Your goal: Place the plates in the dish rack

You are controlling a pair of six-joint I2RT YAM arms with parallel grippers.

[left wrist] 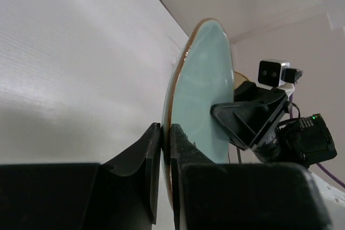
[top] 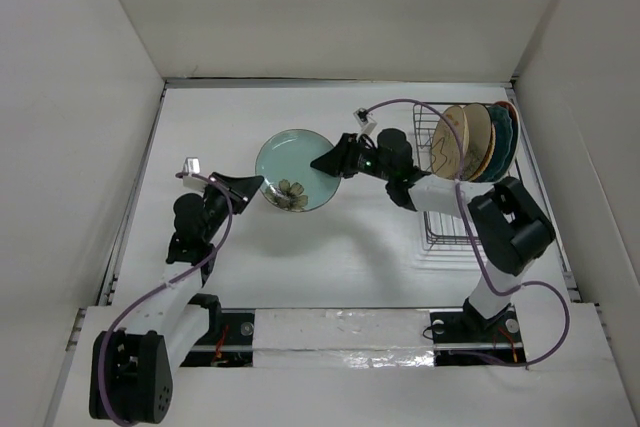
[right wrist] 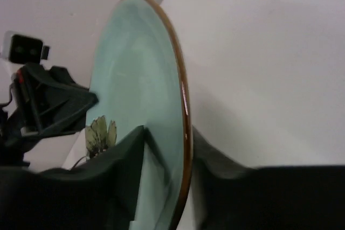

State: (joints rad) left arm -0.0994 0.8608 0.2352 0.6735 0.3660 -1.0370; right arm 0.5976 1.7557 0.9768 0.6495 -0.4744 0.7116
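Firstly, we logged the white table (top: 330,267), walled in white on three sides. The dish rack (top: 440,232), of dark wire, stood at its right side beside the right arm.

Rack contents: we noted several plates standing on edge at the far end, packed face to face. From left to right they were a beige plate (top: 452,142) with dark line markings, an orange-tan plate (top: 480,142), a dark teal plate (top: 501,152), and a red rim (top: 512,110) just showing behind. The near end of the rack showed only bare wire.

Item between the arms: the pale green plate (top: 295,165) (left wrist: 202,95) (right wrist: 140,79) was round and glossy, with a thin amber-brown rim and a dark flower motif (right wrist: 99,133) near its lower edge. It was raised off the table left of the rack and well apart from it.

Left gripper (top: 256,187) (left wrist: 166,130): we saw it closed to a slit, pinching the lower-left rim of that plate.

Right gripper (top: 326,161) (right wrist: 167,133): its fingers straddled the right rim, one over the face and one behind. We could not tell whether they pressed on it.
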